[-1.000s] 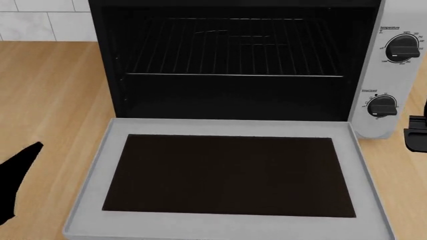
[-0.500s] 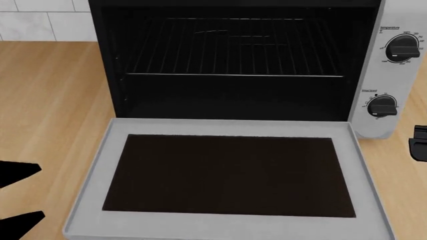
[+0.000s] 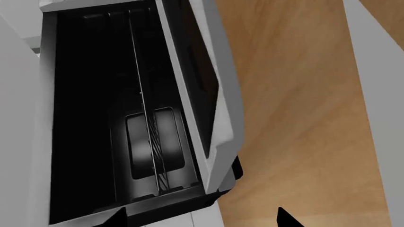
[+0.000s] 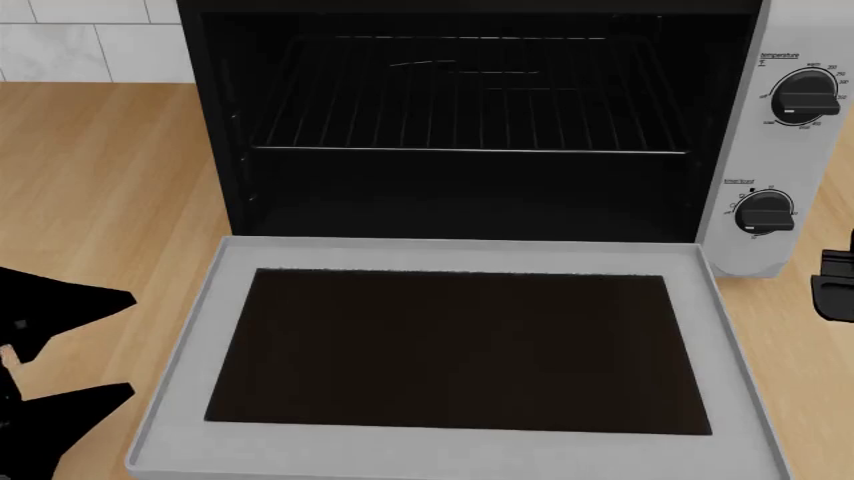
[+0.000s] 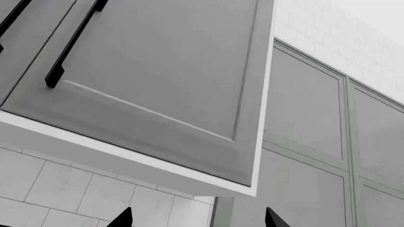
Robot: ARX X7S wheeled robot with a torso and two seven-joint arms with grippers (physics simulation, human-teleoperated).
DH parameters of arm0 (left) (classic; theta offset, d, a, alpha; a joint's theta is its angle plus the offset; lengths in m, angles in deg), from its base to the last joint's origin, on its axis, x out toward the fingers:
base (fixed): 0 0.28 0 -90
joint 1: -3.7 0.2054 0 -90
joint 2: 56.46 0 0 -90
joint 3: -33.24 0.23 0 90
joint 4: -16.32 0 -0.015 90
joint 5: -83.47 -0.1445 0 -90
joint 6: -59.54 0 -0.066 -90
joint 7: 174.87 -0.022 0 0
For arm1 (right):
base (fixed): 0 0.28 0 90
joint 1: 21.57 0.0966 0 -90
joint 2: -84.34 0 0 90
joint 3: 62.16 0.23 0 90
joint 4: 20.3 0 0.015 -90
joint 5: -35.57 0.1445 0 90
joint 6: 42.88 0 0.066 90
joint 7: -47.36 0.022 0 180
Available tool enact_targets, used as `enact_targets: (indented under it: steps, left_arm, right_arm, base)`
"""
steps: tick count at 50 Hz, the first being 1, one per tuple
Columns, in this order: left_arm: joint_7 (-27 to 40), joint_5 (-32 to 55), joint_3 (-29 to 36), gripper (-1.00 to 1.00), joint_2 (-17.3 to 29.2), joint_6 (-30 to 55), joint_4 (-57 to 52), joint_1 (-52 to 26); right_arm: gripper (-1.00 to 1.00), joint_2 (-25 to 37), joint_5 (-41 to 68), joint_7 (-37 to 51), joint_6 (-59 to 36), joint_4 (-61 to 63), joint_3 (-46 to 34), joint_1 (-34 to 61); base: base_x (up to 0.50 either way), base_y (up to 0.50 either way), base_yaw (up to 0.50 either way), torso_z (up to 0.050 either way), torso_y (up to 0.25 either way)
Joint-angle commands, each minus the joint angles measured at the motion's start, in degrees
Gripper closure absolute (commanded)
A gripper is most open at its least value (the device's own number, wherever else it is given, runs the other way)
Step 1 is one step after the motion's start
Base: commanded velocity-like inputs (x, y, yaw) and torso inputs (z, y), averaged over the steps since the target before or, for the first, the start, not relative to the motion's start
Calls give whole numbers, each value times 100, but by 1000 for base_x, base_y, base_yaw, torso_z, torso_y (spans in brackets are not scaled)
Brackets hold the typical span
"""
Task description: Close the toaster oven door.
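Observation:
The toaster oven (image 4: 741, 150) stands on the wooden counter with its black inside and wire rack (image 4: 461, 100) showing. The toaster oven door (image 4: 461, 255) lies folded down flat, dark glass up; its bar handle is hidden. My left gripper (image 4: 131, 343) is open, its two black fingers (image 4: 74, 300) just left of the door's left edge, apart from it. In the left wrist view the gripper (image 3: 202, 218) is open, with the door (image 3: 227, 109) and oven ahead. My right gripper (image 4: 835, 285) shows only at the right edge beside the oven; the right wrist view shows it (image 5: 198, 220) open and empty.
Two black knobs (image 4: 805, 97) (image 4: 765, 212) sit on the oven's right panel. The wooden counter (image 4: 94, 170) extends left of the oven to a white tiled wall (image 4: 80, 40). The right wrist view shows grey upper cabinets (image 5: 158, 71) with black handles and tiles.
My left gripper has come further into view at the lower left, moving up and right toward the door's left edge, fingers spread. The right gripper shifted slightly. The door has not moved.

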Motion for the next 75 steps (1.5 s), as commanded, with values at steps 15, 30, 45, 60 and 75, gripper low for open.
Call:
enact_targets:
  steps: [15,30,45,60,75]
  left_arm:
    - [453,-679,894,-100,-1006,-795,1722,-1385]
    - [1549,-614,1607,-100,-879,-1219,1545,-1821]
    - [1660,881,1106,-100,-633,-440,415,-1107]
    - [1978,1581,607,-100,-496,241,-269,-491]
    - [2895,1834,-88,-100,-370,1166,-1219,753]
  right_arm:
    - [-100,-28,32,4,-40,82,560,-511]
    - [-100,64,64,76,48,93,690,-698]
    - [-100,182,216,132,168,126,1240,-1164]
    - [-100,338,250,232,546,147,2232,-2317]
    - [-100,605,320,410,871,122,2857,-3112]
  base:
    - [0,0,0,0,0]
    - [0,0,0,0,0]
    - [0,0,0,0,1]
    - [0,0,-1,0,1]
    - [0,0,0,0,2]
